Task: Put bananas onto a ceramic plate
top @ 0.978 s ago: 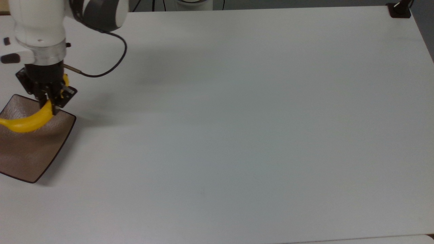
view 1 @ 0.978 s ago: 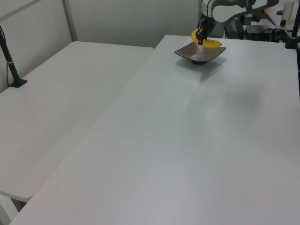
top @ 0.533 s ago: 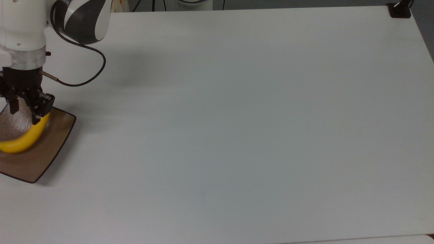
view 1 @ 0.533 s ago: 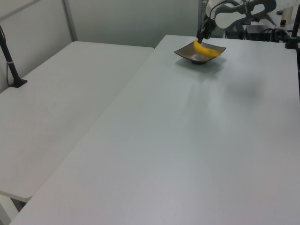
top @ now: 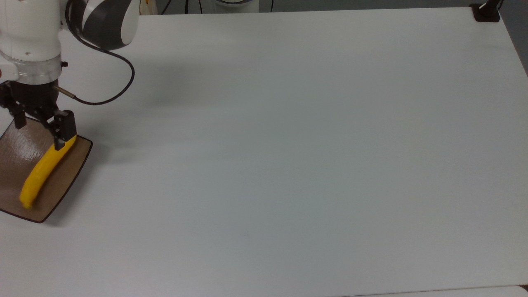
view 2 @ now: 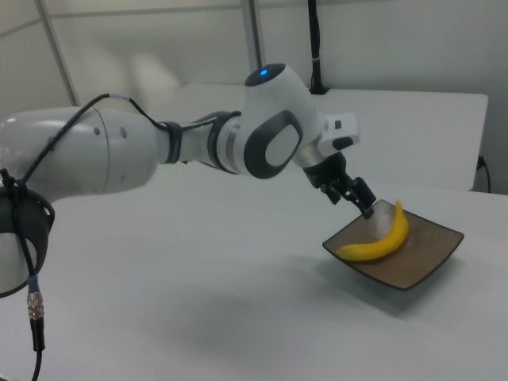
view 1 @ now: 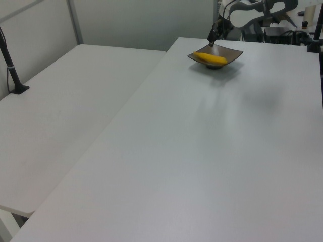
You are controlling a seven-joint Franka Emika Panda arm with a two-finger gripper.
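Note:
The yellow banana [top: 43,171] lies free on the square brown ceramic plate [top: 18,142] at the top view's left edge, running diagonally across it. My gripper [top: 39,130] hovers over the plate's far side, open, with nothing between its fingers; one finger [top: 62,134] stands just above the banana's upper end. In the left view the banana [view 1: 210,58] rests in the plate [view 1: 231,52] at the table's far end, with the gripper [view 1: 212,38] above it. The right view has the gripper [view 2: 355,200] just left of the banana [view 2: 382,241] on the plate [view 2: 432,246].
The white table [top: 288,165] stretches wide to the top view's right of the plate. A black mount [top: 486,11] sits at its far right corner. My arm's cable [top: 121,84] loops beside the wrist. A second table [view 1: 65,106] and a black post [view 1: 12,70] are on the left view's left.
The gripper has opened and let go of the banana, which has dropped and settled flat along the plate. The gripper has moved slightly sideways.

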